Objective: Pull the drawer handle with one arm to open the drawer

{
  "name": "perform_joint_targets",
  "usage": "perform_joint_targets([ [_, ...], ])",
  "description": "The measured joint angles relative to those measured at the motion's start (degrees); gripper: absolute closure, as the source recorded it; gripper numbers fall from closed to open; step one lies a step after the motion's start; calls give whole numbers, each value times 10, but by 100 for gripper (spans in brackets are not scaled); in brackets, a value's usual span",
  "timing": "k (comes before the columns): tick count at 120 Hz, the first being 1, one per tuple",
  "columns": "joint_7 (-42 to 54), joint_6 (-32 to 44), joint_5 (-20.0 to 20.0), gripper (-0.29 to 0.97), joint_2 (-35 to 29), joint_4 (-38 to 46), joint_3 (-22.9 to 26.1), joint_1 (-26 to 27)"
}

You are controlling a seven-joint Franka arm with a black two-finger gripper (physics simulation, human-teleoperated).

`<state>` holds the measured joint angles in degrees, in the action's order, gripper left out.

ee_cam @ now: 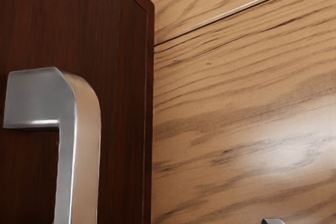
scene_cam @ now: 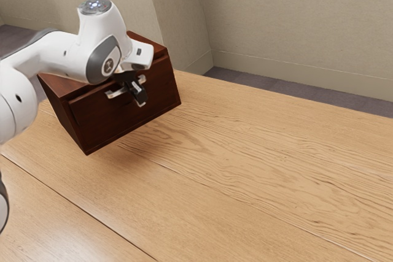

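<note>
1. At the far left of the worktop (scene_cam: pixel 258 170), a dark wooden drawer cabinet (scene_cam: pixel 126 124) stands angled, its front turned toward the near right.
2. On that front, a silver bar handle (scene_cam: pixel 115 92) lies across the drawer panel (scene_cam: pixel 98 111), which appears flush with the cabinet face.
3. From the exterior view's left, the white arm (scene_cam: pixel 58 56) reaches over the cabinet's top. Its black end effector (scene_cam: pixel 139 92) hangs at the right end of the handle.
4. Whether the end effector is spread or pinching the bar cannot be told, since the wrist housing covers the contact.
5. In the wrist view, the handle's bent corner (ee_cam: pixel 79 124) stands close before the dark drawer panel (ee_cam: pixel 37 30). The cabinet's side edge (ee_cam: pixel 149 77) meets the pale oak worktop (ee_cam: pixel 241 103) beyond it.
6. Beyond the worktop, beige walls (scene_cam: pixel 295 10) rise above a grey floor (scene_cam: pixel 307 89).
</note>
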<state>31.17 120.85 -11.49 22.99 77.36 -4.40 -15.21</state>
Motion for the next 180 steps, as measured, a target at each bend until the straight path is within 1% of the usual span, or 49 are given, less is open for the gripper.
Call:
perform_joint_targets([
  [5, 0, 0, 0, 25, -4, 4, 2, 0],
  [28, -3, 0, -1, 24, -20, 18, 5, 2],
  [35, -5, 0, -3, 21, -25, 29, 11, 2],
  [55, -9, 1, -5, 24, -49, 58, 32, 4],
  [62, -12, 3, -8, 27, -62, 73, 41, 4],
  [86, -19, 10, -12, 22, -70, 95, 52, 5],
  [95, -22, 11, -12, 26, -78, 104, 61, 5],
  [109, -25, 12, -12, 28, -83, 112, 73, 4],
  [117, -28, 13, -15, 32, -85, 117, 81, 3],
  [122, -30, 14, -17, 37, -88, 121, 86, 3],
  [130, -33, 14, -18, 40, -94, 127, 91, 4],
  [141, -35, 14, -19, 53, -105, 132, 94, 7],
  [147, -36, 13, -20, 55, -116, 132, 94, 8],
  [149, -36, 12, -21, 53, -120, 132, 95, 9],
  [157, -37, 10, -23, 36, -141, 132, 95, 11],
  [163, -38, 9, -24, 27, -159, 134, 95, 11],
  [174, -39, 3, -25, 16, -204, 148, 96, 11],
  [180, -43, -17, -23, 12, -227, 147, 99, 8],
])
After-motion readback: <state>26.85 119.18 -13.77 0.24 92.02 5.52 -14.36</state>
